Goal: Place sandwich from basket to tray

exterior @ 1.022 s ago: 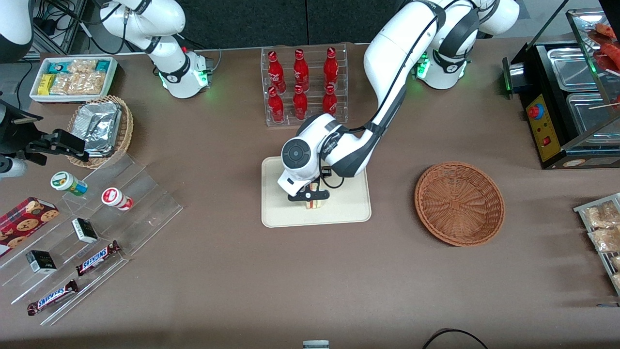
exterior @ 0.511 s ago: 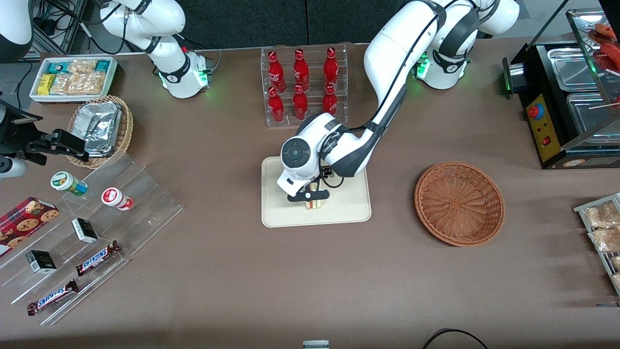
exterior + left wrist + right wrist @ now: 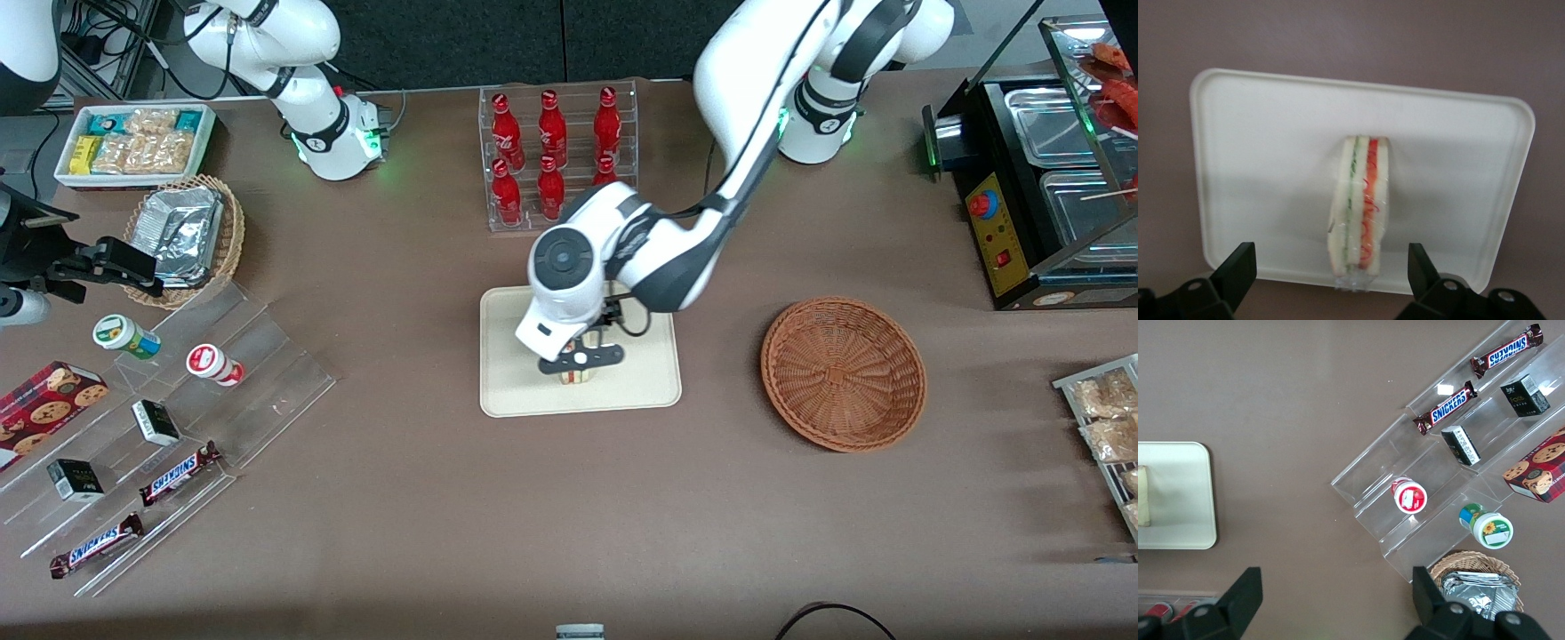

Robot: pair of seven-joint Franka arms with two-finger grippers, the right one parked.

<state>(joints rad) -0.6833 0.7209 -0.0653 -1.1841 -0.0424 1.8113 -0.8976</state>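
Observation:
The sandwich (image 3: 576, 376) stands on its edge on the cream-white tray (image 3: 516, 356), wrapped in clear film, with red and green filling lines showing. My left gripper (image 3: 582, 357) hovers well above it, open. In the left wrist view the black fingers (image 3: 1239, 265) stand wide apart on either side of the sandwich (image 3: 1358, 207) without touching it, and the tray (image 3: 1258, 133) lies flat beneath. The reddish-brown basket (image 3: 843, 373) sits empty beside the tray, toward the working arm's end. The right wrist view catches the tray (image 3: 1171, 493) and the sandwich (image 3: 1143, 497).
A clear rack of red bottles (image 3: 556, 156) stands just farther from the front camera than the tray. Toward the parked arm's end are a tiered acrylic stand (image 3: 178, 418) with snacks, a small tan basket (image 3: 233, 231) holding foil, and a white bin (image 3: 133, 142). A food display case (image 3: 1049, 178) is at the working arm's end.
The left arm's wrist has risen and shifted slightly toward the working arm's end. The sandwich stays in place on the tray.

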